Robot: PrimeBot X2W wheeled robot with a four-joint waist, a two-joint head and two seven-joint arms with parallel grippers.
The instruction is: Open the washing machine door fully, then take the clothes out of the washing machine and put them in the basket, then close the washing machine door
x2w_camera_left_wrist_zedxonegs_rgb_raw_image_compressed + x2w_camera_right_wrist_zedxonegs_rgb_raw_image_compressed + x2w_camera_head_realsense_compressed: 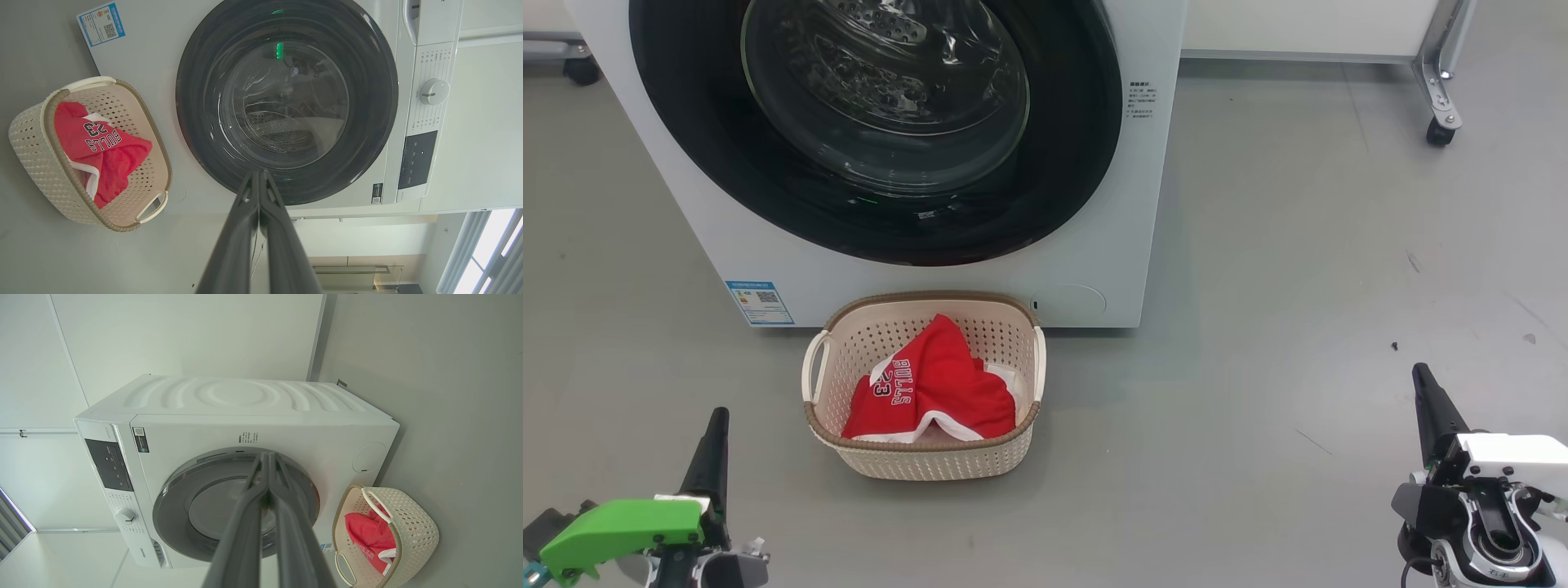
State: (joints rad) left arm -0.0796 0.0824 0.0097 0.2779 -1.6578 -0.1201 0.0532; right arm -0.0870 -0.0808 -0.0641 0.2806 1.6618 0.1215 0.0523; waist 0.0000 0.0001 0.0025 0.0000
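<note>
**A:** Start at the fingers. What are they doing?

**B:** Both pairs are pressed together with nothing between them. In the head view the left gripper [717, 420] sits low on the left and the right gripper [1425, 384] low on the right. Both point toward the machine and touch nothing.

**A:** What lies ahead of them?

**B:** The basket [923, 297] comes first, on the floor between the 2 grippers. It is nearer the left one and well apart from the right. Its long axis runs across, parallel to the machine's front, with 1 handle at each end. The clothes [939, 384] lie inside it, red with "BULLS 23" facing up and white fabric at the edges.

**A:** And the door?

**B:** The washing machine door [882, 224] is beyond and above the basket. Its glossy black rim looks flush against the white washing machine [1147, 204]. Through the glass I see bare steel drum and nothing red.

**A:** So which arm would go next?

**B:** The left looks nearer the door. I judge the task about finished, with at most a press to confirm the latch.
</note>
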